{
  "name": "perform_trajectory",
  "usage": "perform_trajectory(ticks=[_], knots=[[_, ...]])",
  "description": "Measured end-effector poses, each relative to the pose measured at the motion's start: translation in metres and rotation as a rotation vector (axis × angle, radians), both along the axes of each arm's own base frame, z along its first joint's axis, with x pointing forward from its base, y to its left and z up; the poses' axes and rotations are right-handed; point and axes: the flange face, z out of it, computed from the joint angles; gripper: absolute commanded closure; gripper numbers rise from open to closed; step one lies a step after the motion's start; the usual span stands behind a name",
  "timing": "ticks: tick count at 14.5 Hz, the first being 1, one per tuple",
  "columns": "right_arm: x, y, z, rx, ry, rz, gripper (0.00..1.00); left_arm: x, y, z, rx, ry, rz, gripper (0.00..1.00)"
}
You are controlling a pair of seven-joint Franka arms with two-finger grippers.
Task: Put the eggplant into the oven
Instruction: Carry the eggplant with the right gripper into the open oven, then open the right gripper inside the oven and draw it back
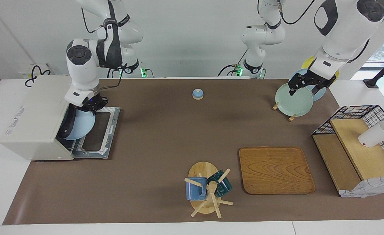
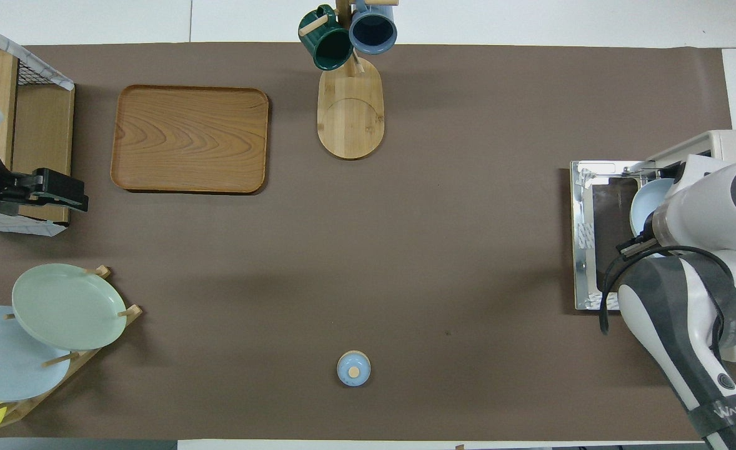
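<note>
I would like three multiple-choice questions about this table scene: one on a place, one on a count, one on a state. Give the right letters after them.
1. The right gripper is at: A the wooden tray; B the mouth of the oven; C the plate rack.
2. Mugs hanging on the mug tree: A one; B two; C four.
3. The oven door is: A shut; B taken off; C folded down open.
Answers: B, it is at the mouth, over a pale blue plate; B, a blue mug and a dark green mug; C, it lies flat in front of the oven.
</note>
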Motion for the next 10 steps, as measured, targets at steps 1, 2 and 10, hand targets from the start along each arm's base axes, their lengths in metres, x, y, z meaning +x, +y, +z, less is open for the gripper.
perform_trajectory(ticks=[1,2,10], knots=[[-0.003,-0.006,-0.008,0.006,-0.012,0.004,1.0,0.0,0.0,0.0,0.0,0.0,0.0,0.0],[-0.007,-0.013,-0.014,0.011,-0.023,0.005,1.0,0.0,0.0,0.0,0.0,0.0,0.0,0.0],[-0.015,-0.017,-0.02,0.016,-0.027,0.0,0.75,0.0,0.0,0.0,0.0,0.0,0.0,0.0]])
